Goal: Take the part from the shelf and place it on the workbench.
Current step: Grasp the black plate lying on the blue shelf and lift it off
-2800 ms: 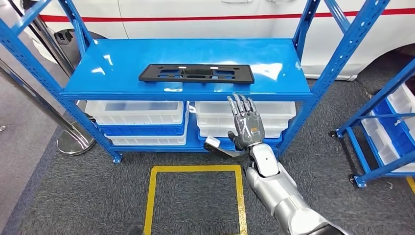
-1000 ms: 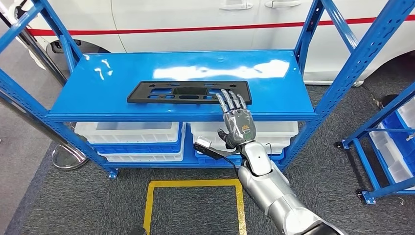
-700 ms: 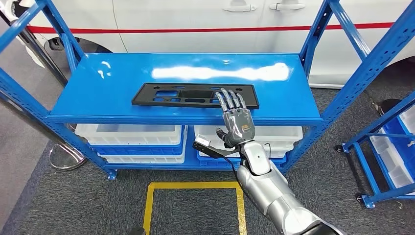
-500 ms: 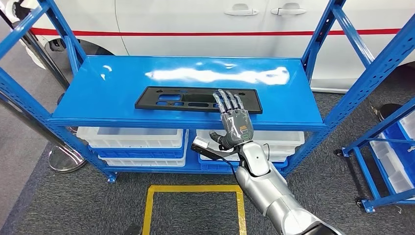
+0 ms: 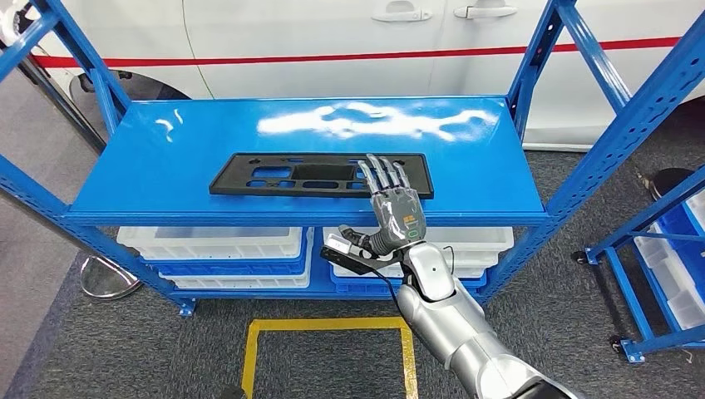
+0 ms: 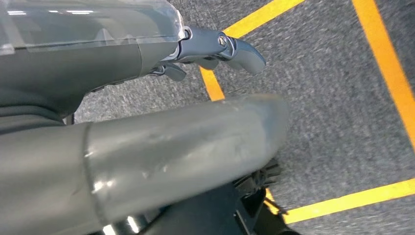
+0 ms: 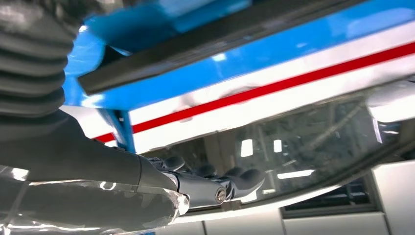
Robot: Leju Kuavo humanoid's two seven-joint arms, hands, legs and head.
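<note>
Reach step in hand. Right robot hand (image 5: pixel 395 208) released, fingers spread over right end of part (image 5: pixel 320 175), flat on shelf (image 5: pixel 166 166), frame centre. Next judged: clench on edge, lift.

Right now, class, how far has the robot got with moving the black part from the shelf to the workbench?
Done: the right hand is raised at the blue shelf, its fingers spread over the right end of the black part. In hand: reaching for a grip; nothing is lifted, and the part lies flat. Left: gripping, lifting and carrying it to the workbench. The left hand hangs over the floor.
</note>
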